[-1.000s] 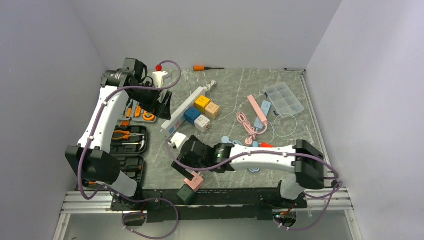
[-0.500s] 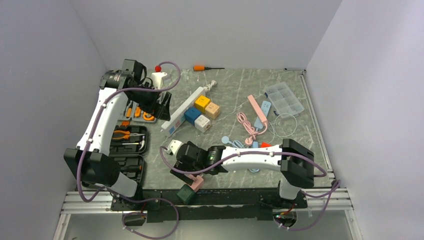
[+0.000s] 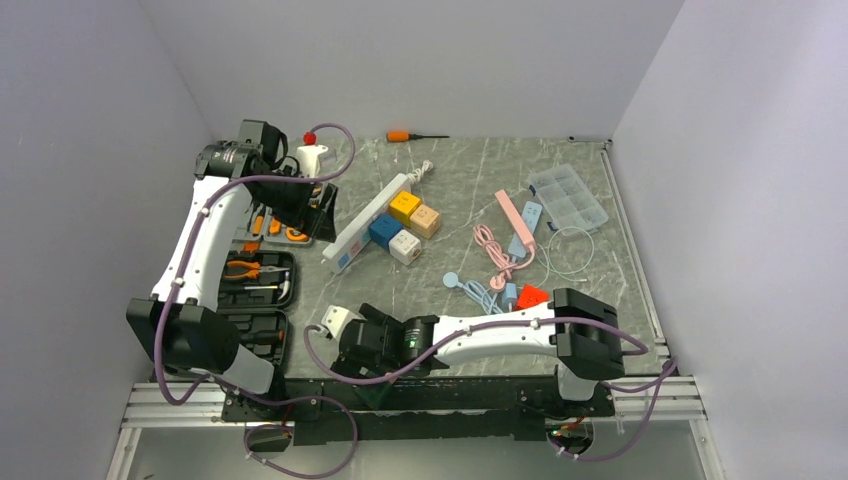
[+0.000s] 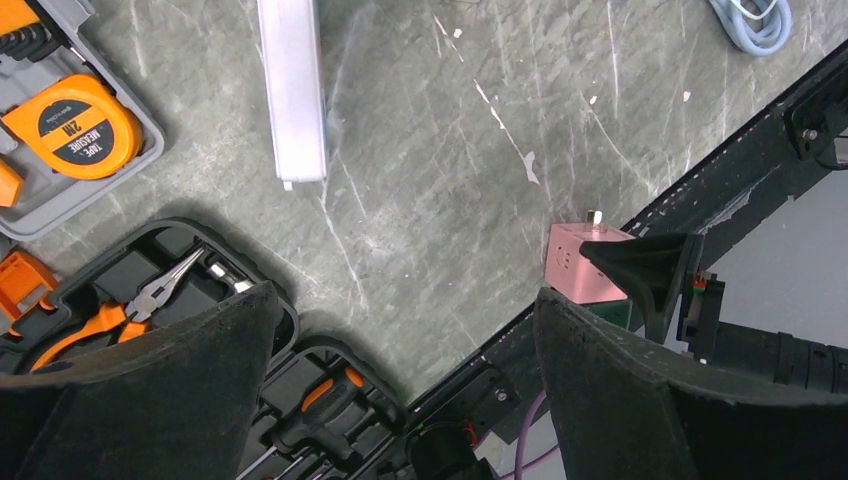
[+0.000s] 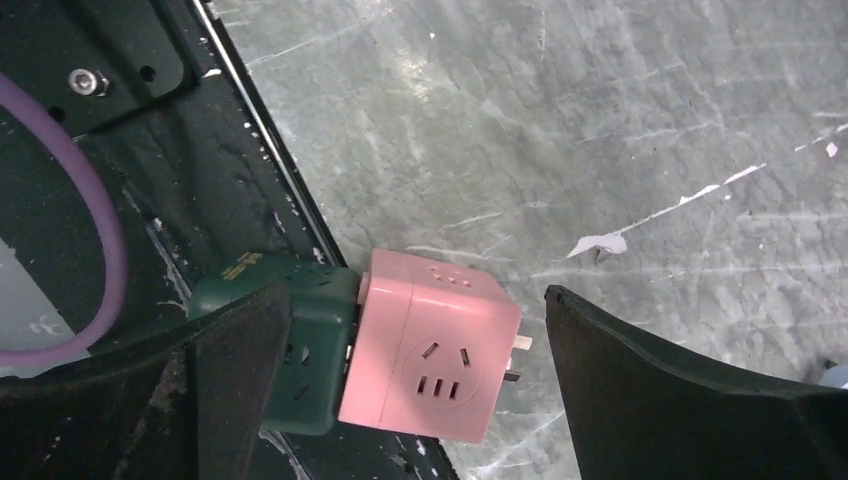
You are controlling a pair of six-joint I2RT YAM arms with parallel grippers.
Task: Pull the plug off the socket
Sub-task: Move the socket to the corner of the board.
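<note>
A pink cube plug (image 5: 432, 345) is joined to a dark green cube socket (image 5: 310, 340) at the table's near edge. The green one partly overhangs the black frame. The pink cube's prongs stick out on its right side. My right gripper (image 5: 415, 340) is open and hangs above the pair, one finger over the green cube and the other well right of the pink one. In the top view my right gripper (image 3: 372, 362) hides the pink cube and part of the green one. My left gripper (image 3: 322, 205) is open and empty, high over the far left. The left wrist view shows the pink cube (image 4: 590, 265) far below.
A white power strip (image 3: 365, 222) lies mid-table with yellow, tan, blue and white cubes beside it. A white part of my arm sits next to my right wrist. An open tool case (image 3: 258, 280) lies on the left. A pink cable (image 3: 495, 245) and a clear organizer box (image 3: 568, 197) lie on the right.
My right arm has swung toward the near left edge and now covers the pink cube and part of the green one from above. My left arm has barely shifted.
</note>
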